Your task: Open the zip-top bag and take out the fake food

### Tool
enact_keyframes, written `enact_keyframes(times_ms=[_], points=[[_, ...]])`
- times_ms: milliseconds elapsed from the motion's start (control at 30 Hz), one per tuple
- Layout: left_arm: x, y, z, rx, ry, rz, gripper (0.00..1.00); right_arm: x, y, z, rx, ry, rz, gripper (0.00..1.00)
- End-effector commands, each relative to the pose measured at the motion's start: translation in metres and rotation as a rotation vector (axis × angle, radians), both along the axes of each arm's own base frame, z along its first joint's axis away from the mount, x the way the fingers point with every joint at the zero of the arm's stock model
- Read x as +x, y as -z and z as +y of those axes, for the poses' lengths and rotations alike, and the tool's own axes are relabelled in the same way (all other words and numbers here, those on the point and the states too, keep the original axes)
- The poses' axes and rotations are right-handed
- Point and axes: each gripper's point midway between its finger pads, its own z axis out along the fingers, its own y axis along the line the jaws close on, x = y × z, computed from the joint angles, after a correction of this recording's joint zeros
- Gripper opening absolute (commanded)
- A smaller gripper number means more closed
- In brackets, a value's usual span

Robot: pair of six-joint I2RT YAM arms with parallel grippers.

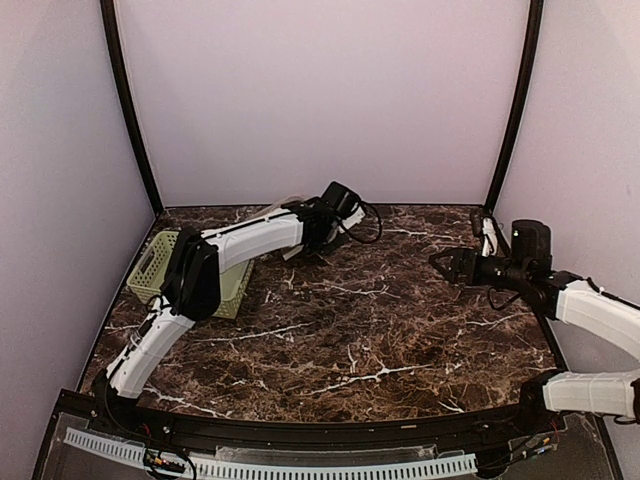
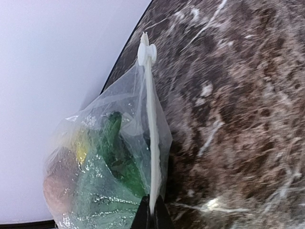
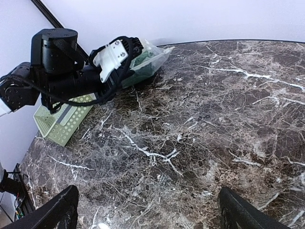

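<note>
The clear zip-top bag hangs from my left gripper, whose jaws are shut on the bag's white zip strip. The strip's white slider sits at its far end. Inside the bag I see fake food: a green leafy piece, a yellow piece and an orange-brown piece. The bag also shows in the right wrist view at the back of the table, mostly hidden behind the left arm in the top view. My right gripper is open and empty, well to the right, above the marble.
A pale green slotted basket stands at the left of the marble table, partly under the left arm; it also shows in the right wrist view. The white back wall is close behind the bag.
</note>
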Motion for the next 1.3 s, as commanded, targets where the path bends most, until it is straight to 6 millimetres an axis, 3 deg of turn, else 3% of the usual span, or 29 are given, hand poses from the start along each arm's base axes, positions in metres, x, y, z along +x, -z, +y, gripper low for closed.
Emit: enact_keyframes(times_ms=[0,67,233,267,300,333,367,467,667,700,733,767,800,833,867,933,1267], points=[[-0.036,-0.088,-0.057,-0.134,0.165,-0.093,0.01,-0.008,-0.008,-0.008,-0.007,0.031,-0.012,0.99],[-0.061,-0.091,-0.076,-0.134,0.215,-0.076,0.01,-0.011,-0.018,-0.012,-0.011,0.042,-0.04,0.99],[-0.095,-0.105,-0.083,-0.173,0.243,-0.005,0.01,-0.022,-0.041,-0.016,-0.015,0.047,-0.108,0.99],[-0.106,-0.095,-0.083,-0.167,0.272,0.052,0.01,-0.026,-0.046,-0.014,0.003,0.037,-0.132,0.99],[-0.114,-0.107,-0.08,-0.192,0.281,0.062,0.01,-0.032,-0.052,-0.011,0.028,0.016,-0.166,0.99],[-0.124,-0.092,-0.079,-0.182,0.303,0.117,0.01,-0.038,-0.059,-0.008,0.049,-0.008,-0.208,0.99],[-0.132,-0.11,-0.074,-0.217,0.311,0.116,0.01,-0.043,-0.064,-0.006,0.061,-0.019,-0.238,0.99],[-0.163,-0.115,-0.064,-0.278,0.379,0.184,0.01,-0.057,-0.077,-0.004,0.064,-0.044,-0.29,0.99],[-0.217,-0.134,-0.044,-0.376,0.506,0.261,0.01,-0.074,-0.073,0.004,-0.013,-0.131,-0.21,0.99],[-0.222,-0.128,-0.039,-0.373,0.507,0.272,0.01,-0.077,-0.077,0.006,-0.012,-0.149,-0.216,0.99],[-0.231,-0.143,-0.036,-0.407,0.537,0.268,0.01,-0.079,-0.08,0.009,-0.015,-0.165,-0.223,0.99],[-0.237,-0.137,-0.033,-0.41,0.549,0.285,0.01,-0.081,-0.084,0.01,-0.012,-0.178,-0.232,0.99],[-0.242,-0.15,-0.028,-0.432,0.562,0.266,0.01,-0.085,-0.089,0.014,-0.003,-0.205,-0.247,0.99],[-0.246,-0.145,-0.024,-0.429,0.566,0.273,0.01,-0.088,-0.094,0.018,0.007,-0.239,-0.262,0.99],[-0.249,-0.155,-0.02,-0.441,0.576,0.253,0.01,-0.092,-0.097,0.023,0.015,-0.278,-0.264,0.99],[-0.257,-0.155,-0.013,-0.436,0.597,0.253,0.01,-0.098,-0.102,0.035,0.027,-0.364,-0.261,0.99],[-0.28,-0.155,0.007,-0.445,0.664,0.231,0.01,-0.117,-0.086,0.1,-0.131,-0.56,-0.349,0.99]])
